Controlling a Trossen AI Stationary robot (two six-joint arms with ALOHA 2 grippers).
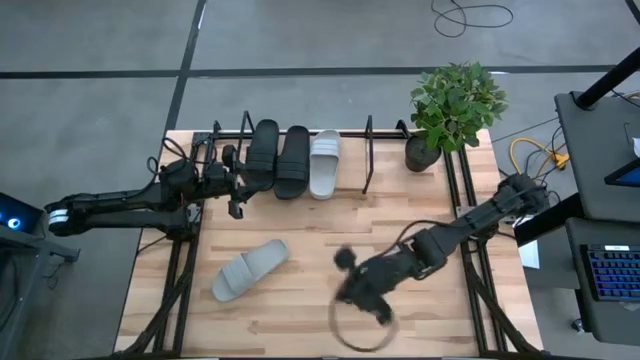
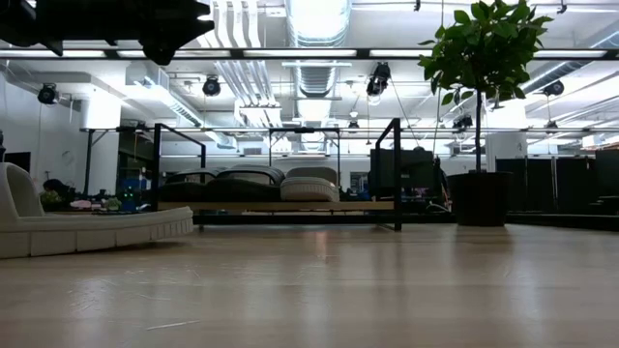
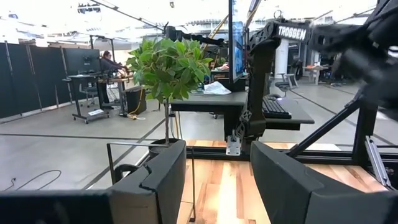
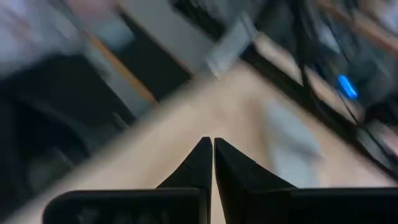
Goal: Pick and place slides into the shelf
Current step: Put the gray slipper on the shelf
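My right gripper (image 1: 365, 295) is nearest the front edge of the table (image 1: 300, 330), high over the bare boards right of centre, blurred in the overhead view; its two fingers (image 4: 205, 162) are pressed together tip to tip with nothing between them; off to its left, well apart from it, one light grey slide (image 1: 250, 270) lies loose on the wood, angled, its toe end toward the front-left corner, and in the table-level view the same slide (image 2: 92, 227) fills the left side, sole flat on the boards; farther back, my left gripper (image 1: 238, 185) hovers by the left end of the shelf (image 1: 368, 155), just beside the outermost dark slide (image 1: 262, 158); its fingers (image 3: 152, 186) stand apart with only air and the table showing between them, so it holds nothing; whether it touches that slide I cannot tell; the shelf sits along the back edge of the table, a thin black wire frame over a pale board, and carries three slides side by side, the dark one on the left, a second dark slide (image 1: 294, 160) touching it, and a light grey slide (image 1: 325, 163) on the right, with the right end of the rack bare; beyond the shelf's right end stands a potted plant (image 1: 455, 110) in a dark pot at the back-right corner; behind the table, across the room, a person (image 3: 111, 62) sits at a desk.
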